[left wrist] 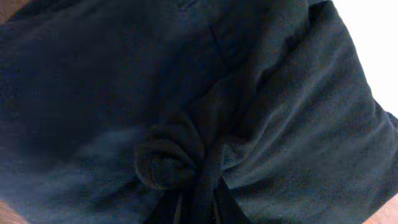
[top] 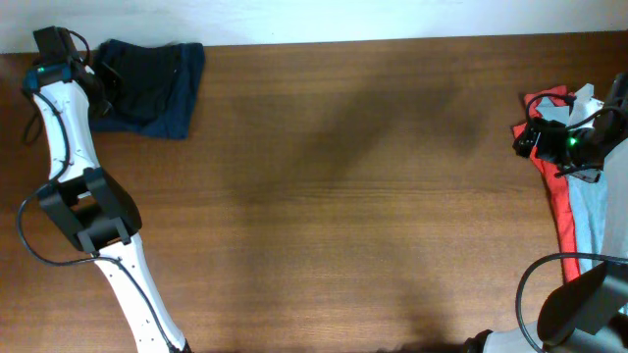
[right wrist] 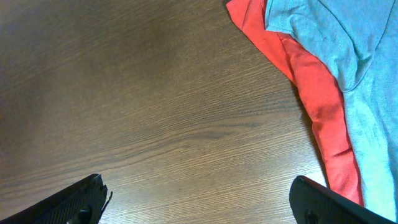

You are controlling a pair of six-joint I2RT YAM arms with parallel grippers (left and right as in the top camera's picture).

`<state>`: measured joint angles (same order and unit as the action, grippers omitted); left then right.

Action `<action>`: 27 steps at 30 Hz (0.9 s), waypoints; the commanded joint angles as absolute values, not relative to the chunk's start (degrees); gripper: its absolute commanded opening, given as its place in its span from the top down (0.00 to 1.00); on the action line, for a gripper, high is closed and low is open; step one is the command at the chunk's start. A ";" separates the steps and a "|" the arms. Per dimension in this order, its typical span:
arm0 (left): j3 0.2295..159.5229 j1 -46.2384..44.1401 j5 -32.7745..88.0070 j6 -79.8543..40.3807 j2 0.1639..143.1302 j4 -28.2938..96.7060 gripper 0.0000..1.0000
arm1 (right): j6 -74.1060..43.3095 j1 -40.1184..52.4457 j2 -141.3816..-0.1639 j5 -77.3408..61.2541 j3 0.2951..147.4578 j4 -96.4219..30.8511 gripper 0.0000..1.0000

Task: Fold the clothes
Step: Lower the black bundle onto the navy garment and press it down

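A dark navy-black garment (top: 152, 83) lies bunched at the table's far left corner. My left gripper (top: 102, 82) is at its left edge. In the left wrist view the dark garment (left wrist: 261, 106) fills the frame, and the left gripper (left wrist: 200, 210) is shut on a pinched fold of it, the fingers mostly buried in cloth. At the right edge lie a red garment (top: 556, 191) and a light grey-blue one (top: 587, 211). My right gripper (top: 523, 137) hovers by their far left corner. It stands open (right wrist: 199, 190) over bare wood, the red garment (right wrist: 311, 93) and the grey-blue one (right wrist: 348, 43) to its right.
The brown wooden table (top: 343, 196) stretches between the two piles. A pale wall strip (top: 392, 18) runs along the far edge. The left arm's white links (top: 69, 147) reach up the left side, and the right arm's base (top: 579, 304) sits at the near right corner.
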<state>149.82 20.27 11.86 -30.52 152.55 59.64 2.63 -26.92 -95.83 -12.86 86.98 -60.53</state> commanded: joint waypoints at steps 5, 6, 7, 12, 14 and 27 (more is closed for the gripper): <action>149.21 21.91 8.93 -28.25 153.23 60.18 1.00 | 2.68 -27.03 -95.35 -11.94 87.22 -60.69 0.01; 149.21 21.91 8.95 -27.07 153.23 60.29 1.00 | 2.68 -27.03 -95.35 -11.94 87.22 -60.69 0.01; 149.21 21.91 8.95 -26.39 153.23 60.36 0.99 | 2.68 -27.03 -95.35 -11.94 87.22 -60.69 0.01; 150.93 22.70 9.17 -21.71 151.70 61.89 0.13 | 2.68 -27.03 -95.35 -11.94 87.22 -60.69 0.01; 152.48 23.05 9.17 -21.71 150.50 62.94 0.02 | 2.68 -27.03 -95.35 -11.94 87.22 -60.69 0.01; 154.58 22.65 23.31 -21.74 143.44 62.08 0.96 | 2.68 -27.03 -95.35 -11.94 87.22 -60.69 0.01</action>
<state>153.69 22.79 17.54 -22.57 145.03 62.06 2.61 -26.92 -95.83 -12.86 86.98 -60.53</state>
